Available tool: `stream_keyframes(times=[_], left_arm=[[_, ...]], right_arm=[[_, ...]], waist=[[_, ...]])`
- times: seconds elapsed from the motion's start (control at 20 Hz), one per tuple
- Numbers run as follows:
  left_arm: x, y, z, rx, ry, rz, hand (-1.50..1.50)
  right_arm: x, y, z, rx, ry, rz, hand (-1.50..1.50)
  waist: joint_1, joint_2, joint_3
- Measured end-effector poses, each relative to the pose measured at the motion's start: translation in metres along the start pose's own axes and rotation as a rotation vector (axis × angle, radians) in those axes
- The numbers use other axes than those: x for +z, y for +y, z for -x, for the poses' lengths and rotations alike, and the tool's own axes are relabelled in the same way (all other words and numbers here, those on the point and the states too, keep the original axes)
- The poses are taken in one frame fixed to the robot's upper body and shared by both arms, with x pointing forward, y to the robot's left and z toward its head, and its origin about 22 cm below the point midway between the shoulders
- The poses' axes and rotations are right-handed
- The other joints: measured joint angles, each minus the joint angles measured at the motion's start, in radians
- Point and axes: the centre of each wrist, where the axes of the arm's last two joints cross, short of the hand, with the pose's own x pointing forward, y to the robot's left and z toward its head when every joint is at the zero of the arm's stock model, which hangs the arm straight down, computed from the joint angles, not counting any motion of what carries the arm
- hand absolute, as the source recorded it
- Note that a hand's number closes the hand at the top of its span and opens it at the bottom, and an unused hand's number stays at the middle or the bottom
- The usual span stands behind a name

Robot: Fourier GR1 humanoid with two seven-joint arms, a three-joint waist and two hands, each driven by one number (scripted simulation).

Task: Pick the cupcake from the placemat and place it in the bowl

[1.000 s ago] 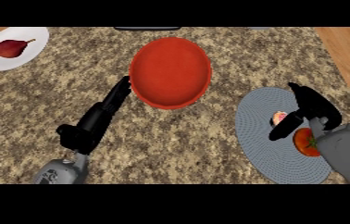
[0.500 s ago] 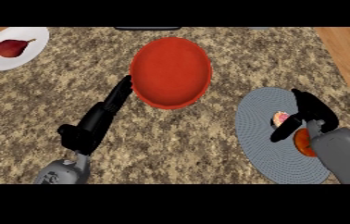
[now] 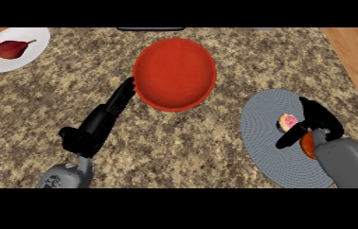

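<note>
The red bowl (image 3: 174,74) sits at the counter's middle back. At the right lies a round grey placemat (image 3: 269,152) with the cupcake (image 3: 287,122) on it, showing pink frosting, and a tomato beside it. My right hand (image 3: 318,121) is just right of the cupcake, between it and the tomato, and the cupcake's middle is in view. My left hand (image 3: 98,126) lies open on the counter, its straight fingers pointing at the bowl's left rim.
A white plate (image 3: 35,39) at the back left corner holds a dark red pear-shaped fruit (image 3: 15,48). A dark object (image 3: 150,29) lies along the back edge. The speckled counter ends at a wooden strip (image 3: 346,43) on the right.
My right hand has settled lower beside the cupcake and hides more of the tomato. The left hand and the bowl have not moved.
</note>
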Motion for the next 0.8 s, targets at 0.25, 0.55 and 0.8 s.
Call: stream_keyframes(times=[0.25,0.55,0.8], left_arm=[[0.000,0.002,-0.001,-0.002,0.000,-0.001,0.00],[-0.001,0.001,-0.002,-0.001,0.000,-0.001,0.00],[0.000,-0.002,0.000,-0.005,-0.005,0.023,0.00]], right_arm=[[-0.009,0.002,0.002,0.006,-0.062,0.039,1.50],[-0.015,0.002,-0.003,0.009,-0.079,0.106,1.50],[0.015,0.031,-0.062,0.028,-0.157,0.131,1.50]], waist=[[0.001,0.000,0.000],[0.001,0.000,0.000],[0.027,0.003,-0.001]])
